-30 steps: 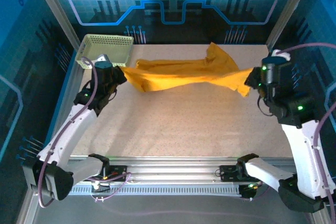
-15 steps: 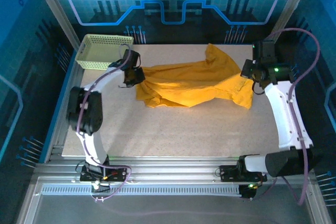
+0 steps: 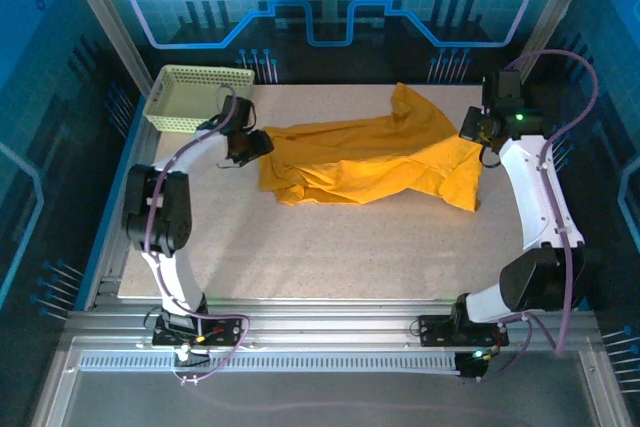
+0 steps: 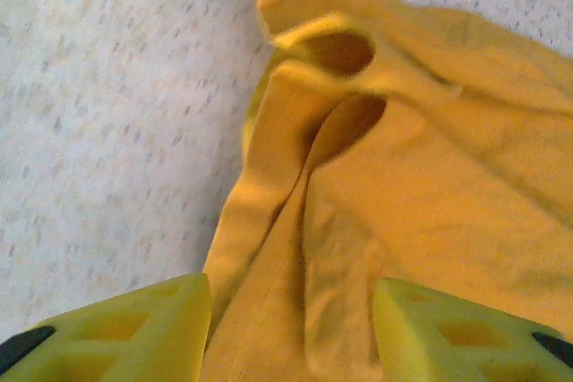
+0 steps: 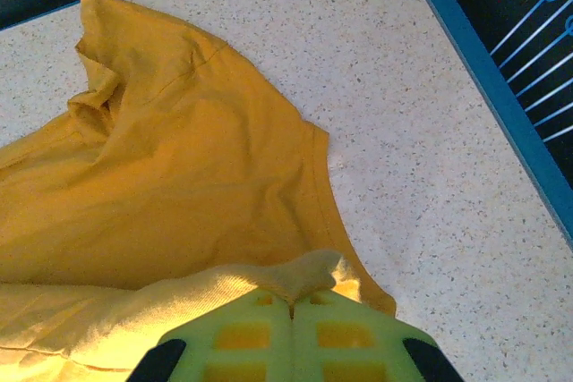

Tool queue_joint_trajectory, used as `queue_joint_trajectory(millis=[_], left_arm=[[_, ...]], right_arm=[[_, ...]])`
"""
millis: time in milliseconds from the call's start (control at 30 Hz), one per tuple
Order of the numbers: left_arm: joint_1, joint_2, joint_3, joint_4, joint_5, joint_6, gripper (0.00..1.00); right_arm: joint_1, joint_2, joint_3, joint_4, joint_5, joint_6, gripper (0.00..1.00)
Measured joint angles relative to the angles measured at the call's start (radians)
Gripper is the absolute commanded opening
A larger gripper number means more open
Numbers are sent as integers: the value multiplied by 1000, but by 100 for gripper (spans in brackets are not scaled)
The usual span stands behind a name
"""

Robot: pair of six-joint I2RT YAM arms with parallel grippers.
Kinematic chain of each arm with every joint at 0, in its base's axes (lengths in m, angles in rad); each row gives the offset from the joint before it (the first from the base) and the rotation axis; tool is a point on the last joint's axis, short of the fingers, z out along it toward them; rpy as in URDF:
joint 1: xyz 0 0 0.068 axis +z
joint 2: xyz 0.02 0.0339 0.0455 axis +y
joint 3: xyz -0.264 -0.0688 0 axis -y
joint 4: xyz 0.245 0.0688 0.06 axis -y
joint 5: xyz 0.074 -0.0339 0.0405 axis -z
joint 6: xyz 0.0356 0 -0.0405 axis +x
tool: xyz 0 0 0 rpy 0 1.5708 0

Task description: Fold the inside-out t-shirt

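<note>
Left hand (image 4: 291,310) outstretched low, fingers parted over one mustard-yellow cloth t-shirt (image 3: 370,162) (gripping nothing), right hand (image 5: 291,301) outstretched, pinched closed on its edge

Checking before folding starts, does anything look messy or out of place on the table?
Yes: the t-shirt lies rumpled and twisted across the far side of the table, its left end bunched into ridges at the open left tool.
</note>
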Motion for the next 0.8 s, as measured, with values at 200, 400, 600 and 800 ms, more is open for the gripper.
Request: queue_joint_trajectory(millis=[200, 400, 600, 800], left_arm=[[-5, -27, -89, 106, 106, -33, 50], [-5, 28, -88, 182, 171, -60, 50], [-5, 93, -77, 196, 189, -80, 51], [-5, 125, -66, 211, 208, -104, 45]], right_arm=[[-1, 14, -10, 15, -12, 0, 0], [-1, 18, -10, 20, -23, 0, 0], [-1, 18, -10, 20, -26, 0, 0], [-6, 18, -10, 20, -26, 0, 0]])
